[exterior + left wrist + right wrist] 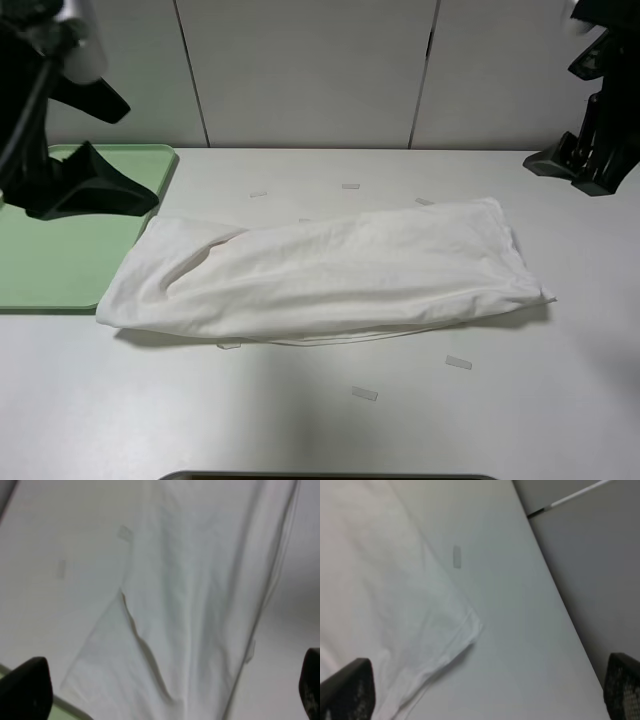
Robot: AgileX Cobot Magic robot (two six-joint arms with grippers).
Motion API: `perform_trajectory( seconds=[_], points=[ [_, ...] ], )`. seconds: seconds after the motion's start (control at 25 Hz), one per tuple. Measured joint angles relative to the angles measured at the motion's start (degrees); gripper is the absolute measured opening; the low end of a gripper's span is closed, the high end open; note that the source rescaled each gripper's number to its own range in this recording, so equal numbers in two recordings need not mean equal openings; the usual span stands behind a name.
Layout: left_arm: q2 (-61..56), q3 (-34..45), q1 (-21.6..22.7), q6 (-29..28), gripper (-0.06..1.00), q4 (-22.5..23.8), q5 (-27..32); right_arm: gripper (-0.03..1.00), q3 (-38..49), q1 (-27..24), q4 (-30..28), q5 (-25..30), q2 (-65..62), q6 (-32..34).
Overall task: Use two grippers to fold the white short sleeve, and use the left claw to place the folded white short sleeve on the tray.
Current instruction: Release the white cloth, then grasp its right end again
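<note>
The left arm [70,190] is matte black, with a wedge-shaped housing, a pale grey cylindrical section [75,40] near its top and a black cable [25,112] running alongside. The right arm [600,140] is likewise black, built of angular, blocky housings. The left fingers [27,690] are plain black with rounded tips. The right fingers [622,687] are black and carry a fine dotted grip texture.

No legible text, label or number anywhere — visible cloth of the white short sleeve [330,275] blank.
</note>
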Motion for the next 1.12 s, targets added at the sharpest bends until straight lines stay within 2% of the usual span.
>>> perform_trajectory(
  seconds=[0.12,0.24,0.4,0.56,0.64,0.84,1.12],
  points=[
    [-5.75,0.0,0.0,-2.3,1.0,-0.58,-0.53,1.0,0.01,0.0,0.32,-0.02,-1.89,3.3],
    [-14.26,0.0,0.0,-9.68,1.0,-1.18,-3.08,1.0,0.01,0.0,0.56,-0.02,-3.3,6.3],
    [-23.41,0.0,0.0,-15.14,1.0,-1.19,-3.68,1.0,0.01,0.0,1.33,-0.02,-5.41,9.71],
    [-30.67,0.0,0.0,-17.62,1.0,-1.19,-4.95,1.0,0.06,0.0,4.43,0.58,-5.7,11.19],
    [-38.93,0.0,0.0,-18.49,1.0,-1.09,-7.18,1.0,0.12,0.0,6.33,0.7,-5.7,11.3],
    [-48.5,0.0,0.0,-19.81,1.0,2.55,-7.3,1.0,0.12,0.0,9.54,0.7,-5.7,11.43],
    [-57.18,-0.04,0.0,-31.21,1.0,9.02,-7.24,1.0,0.12,0.0,11.05,0.7,-5.7,11.7]
  ],
)
